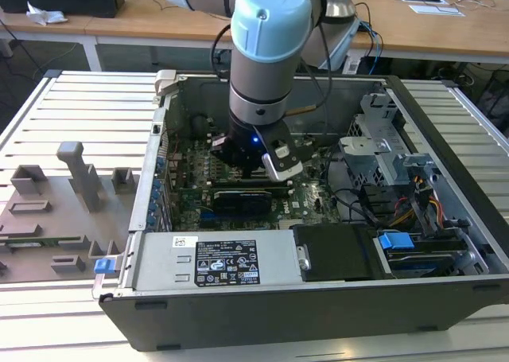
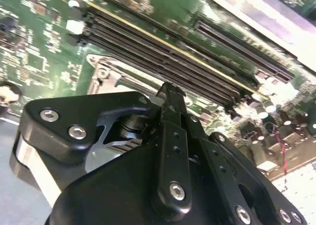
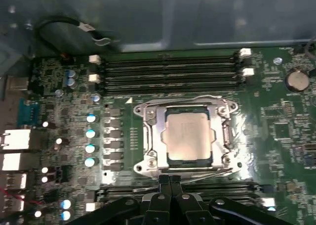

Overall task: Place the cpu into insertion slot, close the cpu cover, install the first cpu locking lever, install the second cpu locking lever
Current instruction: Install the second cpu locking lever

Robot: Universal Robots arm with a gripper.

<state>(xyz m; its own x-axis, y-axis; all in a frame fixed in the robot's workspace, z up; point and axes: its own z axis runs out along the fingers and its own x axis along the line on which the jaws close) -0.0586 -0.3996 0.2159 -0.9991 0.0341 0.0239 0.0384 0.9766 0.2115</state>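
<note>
The cpu (image 3: 189,140), a silvery square chip, lies flat in the insertion slot on the green motherboard. The cpu cover (image 3: 152,142), a thin metal frame with a square window, lies down around it and hides most of the slot. One thin wire lever (image 3: 197,97) runs along the cover's far side, and another (image 3: 207,174) along the side nearest my fingers. My gripper (image 3: 170,179) is shut, with its black fingertips together at the end of that nearer lever. In the second wrist view the gripper (image 2: 170,92) hovers just above the socket's metal corner (image 2: 104,72). The exterior view shows the gripper (image 1: 242,165) low inside the case.
Long black memory slots (image 3: 168,69) flank the socket on both sides. A row of capacitors (image 3: 90,133) and a coin battery (image 3: 297,80) stand nearby. The case wall (image 3: 173,17), power supply (image 1: 215,258) and drive cage (image 1: 382,151) enclose the board. A grey fixture board (image 1: 56,211) lies outside.
</note>
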